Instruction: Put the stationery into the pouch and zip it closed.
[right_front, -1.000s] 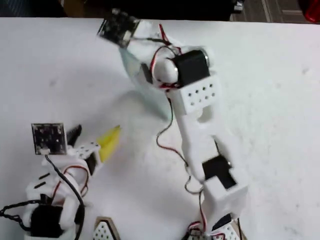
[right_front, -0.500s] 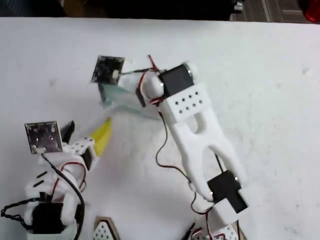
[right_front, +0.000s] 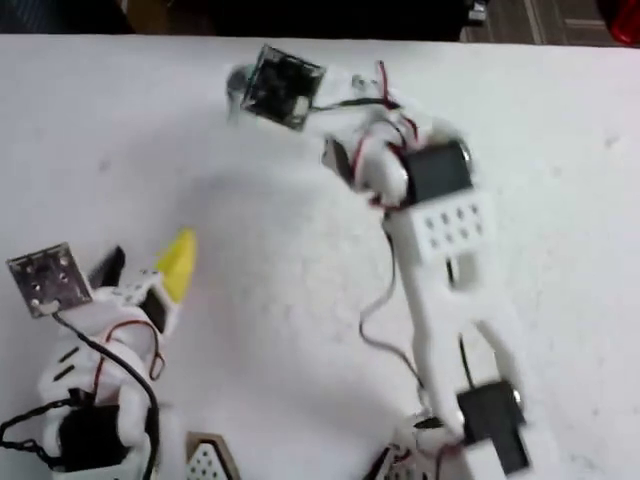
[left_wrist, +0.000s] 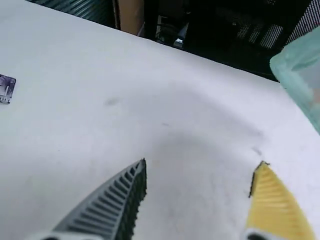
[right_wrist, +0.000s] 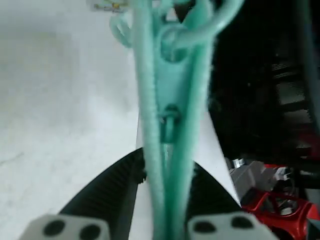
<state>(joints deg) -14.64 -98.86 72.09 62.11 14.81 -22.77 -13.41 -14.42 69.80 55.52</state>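
The right tool (right_wrist: 167, 170) has swung away, pinching the pouch (right_wrist: 170, 95); the left tool (left_wrist: 200, 172) stands spread.

The left arm (right_front: 95, 400) sits folded back, and the left gripper (left_wrist: 200, 170) is spread wide, its grey ribbed finger (left_wrist: 117, 202) and yellow finger (left_wrist: 274, 202) standing well apart. The right arm (right_front: 450, 290) is stretched out long, with its wrist camera (right_front: 278, 85) out beyond the jaws. The right gripper (right_wrist: 167, 172) has its 2 black fingers (right_wrist: 120, 187) pinched onto the teal pouch (right_wrist: 167, 95) edge that runs between them.
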